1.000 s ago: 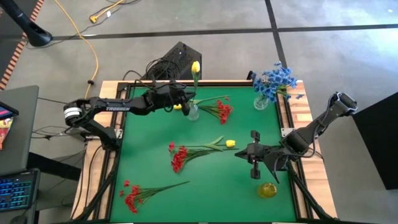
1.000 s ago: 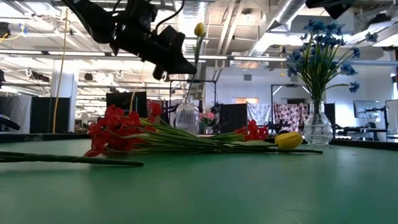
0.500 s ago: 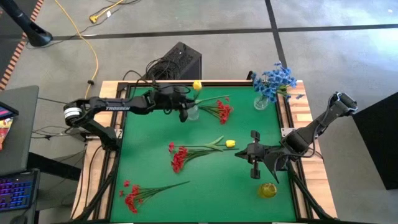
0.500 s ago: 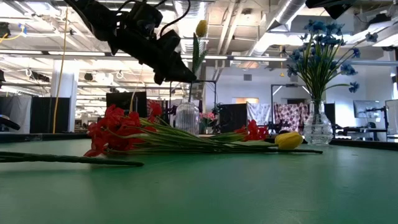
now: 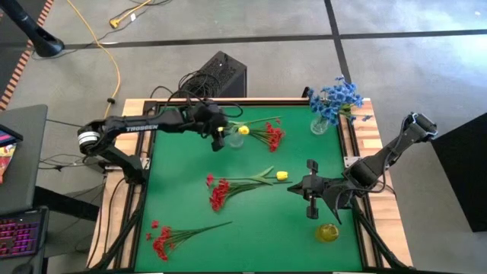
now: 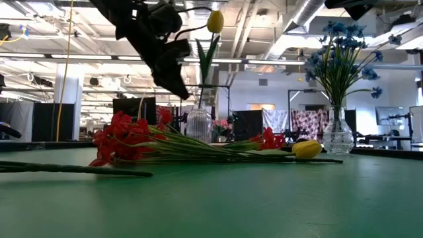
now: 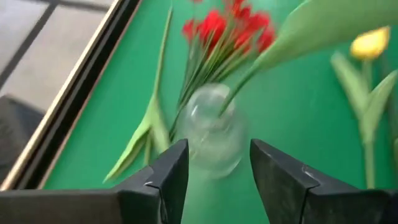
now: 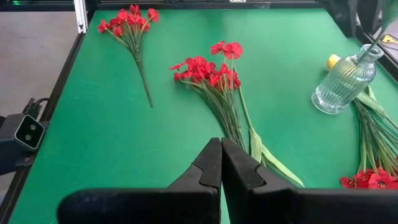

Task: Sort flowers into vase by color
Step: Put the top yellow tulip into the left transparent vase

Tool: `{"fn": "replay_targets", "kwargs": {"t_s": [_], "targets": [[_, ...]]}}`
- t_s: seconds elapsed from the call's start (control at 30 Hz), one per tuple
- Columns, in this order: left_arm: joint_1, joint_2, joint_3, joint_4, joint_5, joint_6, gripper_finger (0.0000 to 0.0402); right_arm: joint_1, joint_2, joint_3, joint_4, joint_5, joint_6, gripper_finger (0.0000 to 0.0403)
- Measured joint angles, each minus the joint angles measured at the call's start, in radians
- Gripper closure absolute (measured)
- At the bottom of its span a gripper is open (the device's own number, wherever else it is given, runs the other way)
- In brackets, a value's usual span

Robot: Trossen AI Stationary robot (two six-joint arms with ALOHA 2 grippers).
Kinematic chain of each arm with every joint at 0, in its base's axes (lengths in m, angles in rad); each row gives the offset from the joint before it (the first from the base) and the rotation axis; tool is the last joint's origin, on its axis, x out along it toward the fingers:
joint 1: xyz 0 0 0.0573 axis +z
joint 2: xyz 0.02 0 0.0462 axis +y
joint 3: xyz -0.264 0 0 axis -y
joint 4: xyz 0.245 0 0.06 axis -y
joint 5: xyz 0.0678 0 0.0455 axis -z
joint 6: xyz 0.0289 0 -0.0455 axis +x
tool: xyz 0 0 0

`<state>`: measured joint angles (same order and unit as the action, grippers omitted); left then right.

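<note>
my left claw [image 5: 218,141], fingers parted and empty, is hovering beside the vase [image 5: 233,138] near the table's far edge, yellow tulip [image 5: 243,130] standing upright inside.

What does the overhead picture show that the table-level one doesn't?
Only from overhead: the right gripper, shut, the red sprig at the table's near left corner, and a small yellowish vase. Both show the yellow tulip standing upright in its clear vase. Both show the blue flowers, already in a vase, and the left gripper beside the tulip's vase.
</note>
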<state>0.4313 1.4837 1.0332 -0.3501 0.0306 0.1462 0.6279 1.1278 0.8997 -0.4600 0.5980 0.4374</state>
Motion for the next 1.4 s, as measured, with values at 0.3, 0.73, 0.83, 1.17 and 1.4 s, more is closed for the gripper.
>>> {"fn": "replay_targets", "kwargs": {"t_s": [0.3,0.73,0.83,1.17,1.4], "targets": [[0.042,0.0,0.009,-0.15,-0.092,0.058,0.0241,0.0,0.0,0.0,-0.007,0.0,-0.001,0.0371],[0.25,0.144,0.01,0.0,0.004,0.042,0.0242,-0.009,0.0,0.0,-0.009,0.002,0.007,0.0371],[0.268,0.205,0.023,0.024,0.064,0.034,0.0242,-0.009,0.0,0.0,-0.008,0.002,0.008,0.0371],[0.246,0.322,0.118,0.022,0.119,0.104,0.0242,-0.008,0.0,0.0,-0.007,0.002,0.008,0.0371],[0.243,0.38,0.124,0.014,0.119,0.134,0.0242,-0.008,0.0,0.0,-0.007,0.002,0.008,0.0371]]}}
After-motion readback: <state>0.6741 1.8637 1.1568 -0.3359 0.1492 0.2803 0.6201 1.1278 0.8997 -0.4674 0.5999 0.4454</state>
